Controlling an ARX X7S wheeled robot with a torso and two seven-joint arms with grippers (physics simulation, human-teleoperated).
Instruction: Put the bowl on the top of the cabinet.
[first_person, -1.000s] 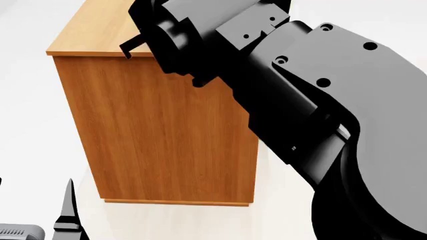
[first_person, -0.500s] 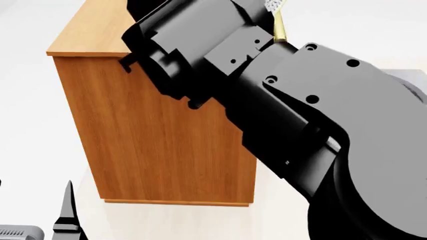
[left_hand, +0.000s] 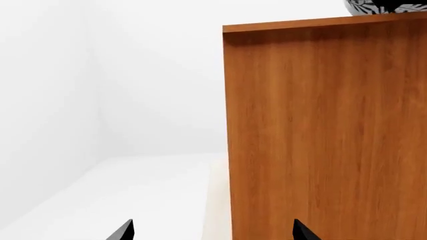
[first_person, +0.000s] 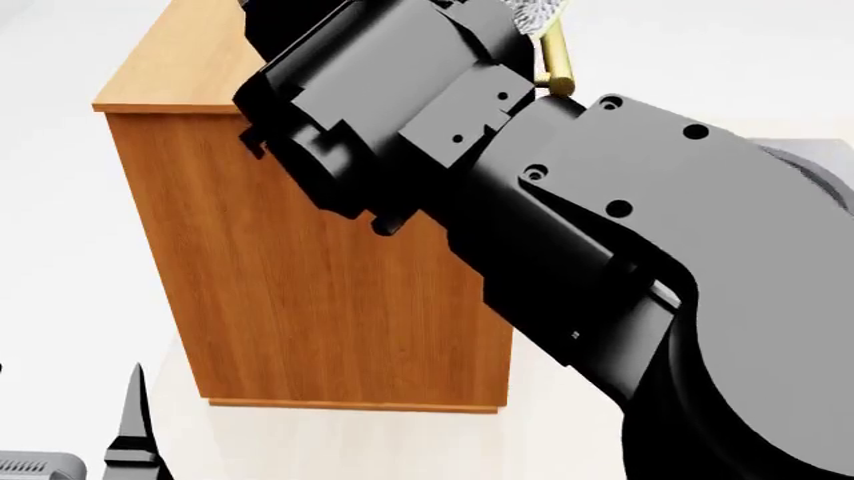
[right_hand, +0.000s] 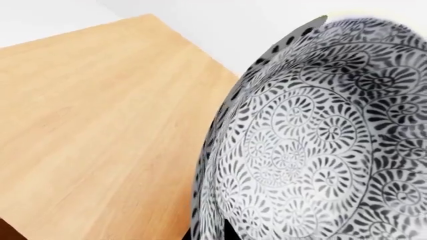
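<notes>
- Bowl (right_hand: 313, 135) orientation was shown best in the right wrist view, where the patterned bowl filled most of the picture, seen against the light wooden top of the cabinet (right_hand: 93, 120). Its rim ran along one side of the picture, so it appeared tilted; how far could not be judged.
- Being round, the bowl showed no long axis.
- In the left wrist view, only a small patch of the bowl (left_hand: 383, 6) was seen at the upper edge, just above the cabinet top. Whether it touched the top could not be told.
- In the head view, the bowl (first_person: 541, 14) was almost wholly hidden behind the right arm (first_person: 561, 200); only a sliver of pattern was seen beside a brass handle (first_person: 557, 55).
- The cabinet's orange-brown side panel (first_person: 320, 300) was shown in the head view and the left wrist view, while only its top was shown in the right wrist view.
- The right gripper's fingers were seen close together at the lower edge of the right wrist view, holding the bowl at its rim.
- The left gripper (left_hand: 212, 231) was seen spread, its two dark fingertips (left_hand: 123, 231) well apart, with nothing between them, low beside the cabinet's side.
- One tip of the left gripper (first_person: 134, 425) was also seen at the lower edge of the head view, near the pale floor (first_person: 334, 440).
</notes>
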